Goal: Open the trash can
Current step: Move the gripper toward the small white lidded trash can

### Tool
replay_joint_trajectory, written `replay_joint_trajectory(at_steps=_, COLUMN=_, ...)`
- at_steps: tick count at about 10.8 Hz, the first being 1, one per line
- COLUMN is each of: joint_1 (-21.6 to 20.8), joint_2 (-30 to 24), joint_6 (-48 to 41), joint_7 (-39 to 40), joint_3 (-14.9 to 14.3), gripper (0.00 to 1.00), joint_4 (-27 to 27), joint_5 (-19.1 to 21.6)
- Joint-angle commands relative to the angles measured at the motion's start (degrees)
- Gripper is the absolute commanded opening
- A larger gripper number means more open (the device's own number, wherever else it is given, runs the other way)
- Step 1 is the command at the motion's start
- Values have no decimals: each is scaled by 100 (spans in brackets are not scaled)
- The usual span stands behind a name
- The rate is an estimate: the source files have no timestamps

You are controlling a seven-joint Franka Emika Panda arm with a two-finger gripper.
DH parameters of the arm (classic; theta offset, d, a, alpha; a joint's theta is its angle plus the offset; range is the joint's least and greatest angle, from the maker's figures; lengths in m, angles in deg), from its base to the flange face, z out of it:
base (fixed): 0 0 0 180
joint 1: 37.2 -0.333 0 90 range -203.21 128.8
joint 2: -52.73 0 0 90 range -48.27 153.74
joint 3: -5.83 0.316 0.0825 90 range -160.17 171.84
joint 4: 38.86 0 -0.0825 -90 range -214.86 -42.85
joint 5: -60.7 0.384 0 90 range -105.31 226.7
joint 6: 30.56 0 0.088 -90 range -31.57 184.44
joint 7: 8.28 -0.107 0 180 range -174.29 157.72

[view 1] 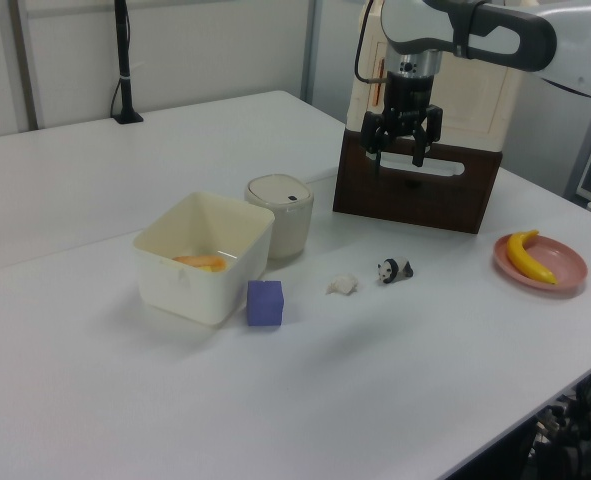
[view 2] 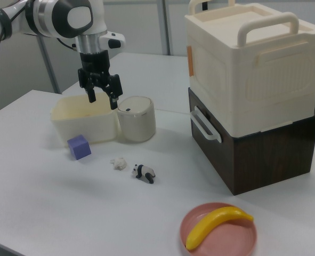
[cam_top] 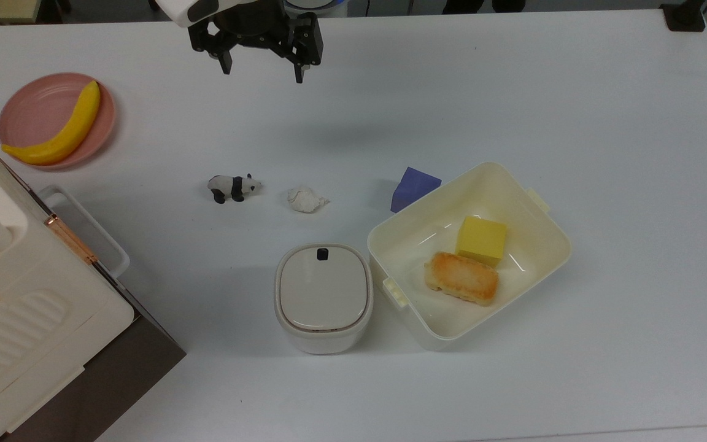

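Arm: the white Panda arm enters at the upper edge of the top view; in the left view its last links run level from the left view's right and then turn straight down at the wrist.
Gripper (cam_top: 261, 69): black, two-fingered, pointing down at the table (cam_top: 513, 92); fingers spread with a clear gap between them, nothing held; raised above the tabletop, seen also in the left view (view 1: 398, 158) and the right view (view 2: 102, 98).
Trash can (cam_top: 323, 298): small white rounded-square bin standing on the table, well apart from the gripper and lower in the top view, a little to the top view's right of it; flat beige-grey lid lies shut.
Button (cam_top: 322, 253): small and black, at the lid edge that faces the gripper.
Food box (cam_top: 537, 202): cream, open, just beside the trash can on the top view's right; holds a yellow block (cam_top: 481, 240) and a browned piece of bread (cam_top: 462, 279).
Purple block (cam_top: 413, 188): against the food box's far wall, between box and gripper.
Crumpled paper (cam_top: 307, 199); toy panda (cam_top: 234, 186): both on the table between the gripper and the trash can.
Pink plate (cam_top: 28, 107): carries a banana (cam_top: 62, 135); to the top view's left of the gripper.
Appliance (view 2: 253, 64): large, cream, ribbed, on a dark brown base, at the top view's lower left.
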Motion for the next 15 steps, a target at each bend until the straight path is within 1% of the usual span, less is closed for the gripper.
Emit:
replay_joint_trajectory(at_steps=1, joint_1=-52, joint_2=-148, joint_6=61, joint_7=-59, joint_3=24, gripper=100, joint_4=-193, joint_5=-35)
replay_joint_trajectory(at_steps=4, joint_1=-61, joint_2=-51, joint_6=87, joint_7=-76, joint_3=42, gripper=100, joint_4=-184, joint_5=-34)
replay_joint_trajectory(at_steps=5, joint_1=-61, joint_2=-51, joint_6=105, joint_7=-68, joint_3=42, gripper=97, joint_4=-184, joint_5=-8)
replay_joint_trajectory(at_steps=6, joint_1=-52, joint_2=-51, joint_6=105, joint_7=-59, joint_3=42, gripper=88, joint_4=-184, joint_5=9)
replay_joint_trajectory(at_steps=7, joint_1=-52, joint_2=-51, joint_6=105, joint_7=-42, joint_3=42, gripper=75, joint_4=-184, joint_5=9)
replay_joint_trajectory(at_steps=8, joint_1=-52, joint_2=-51, joint_6=113, joint_7=2, joint_3=42, gripper=55, joint_4=-184, joint_5=18)
replay_joint_trajectory(at_steps=10, joint_1=-34, joint_2=-51, joint_6=131, joint_7=204, joint_3=42, gripper=20, joint_4=-184, joint_5=45)
replay_joint_trajectory(at_steps=11, joint_1=-26, joint_2=-42, joint_6=140, joint_7=231, joint_3=42, gripper=1, joint_4=-184, joint_5=53)
replay_joint_trajectory(at_steps=12, joint_1=-17, joint_2=-33, joint_6=157, joint_7=240, joint_3=42, gripper=0, joint_4=-184, joint_5=106)
replay_joint_trajectory(at_steps=13, joint_1=-17, joint_2=-25, joint_6=366, joint_7=310, joint_3=42, gripper=0, joint_4=-184, joint_5=158)
replay_joint_trajectory(at_steps=15, joint_1=-17, joint_2=159, joint_6=841, joint_7=354, joint_3=42, gripper=0, joint_4=-158, joint_5=298)
